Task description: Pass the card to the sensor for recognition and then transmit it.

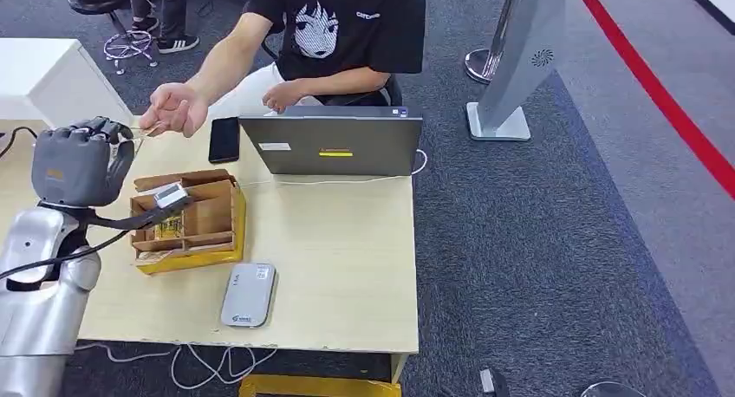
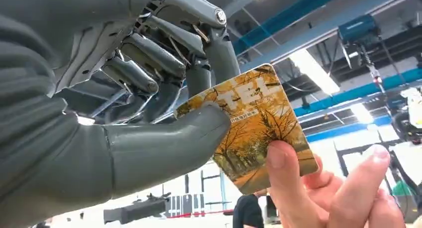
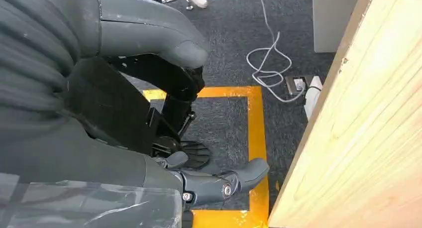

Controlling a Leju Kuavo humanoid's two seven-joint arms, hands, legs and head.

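My left hand (image 1: 82, 163) is raised over the table's left side and pinches a card (image 2: 254, 123) printed with yellow autumn trees between its thumb (image 2: 164, 143) and fingers. A seated person's hand (image 1: 178, 109) reaches across the table, and its fingers (image 2: 288, 188) grip the card's free corner. The card reader (image 1: 249, 295), a flat grey-white box, lies near the table's front edge. My right hand (image 3: 124, 113) hangs beside the table edge (image 3: 358, 118) with its fingers apart and nothing in it.
A cardboard box (image 1: 186, 215) on a yellow tray (image 1: 195, 260) stands just right of my left hand. A black phone (image 1: 224, 139) and a grey laptop (image 1: 334, 141) lie at the far side. Cables (image 3: 271, 68) and yellow floor tape (image 3: 256, 138) lie below the table.
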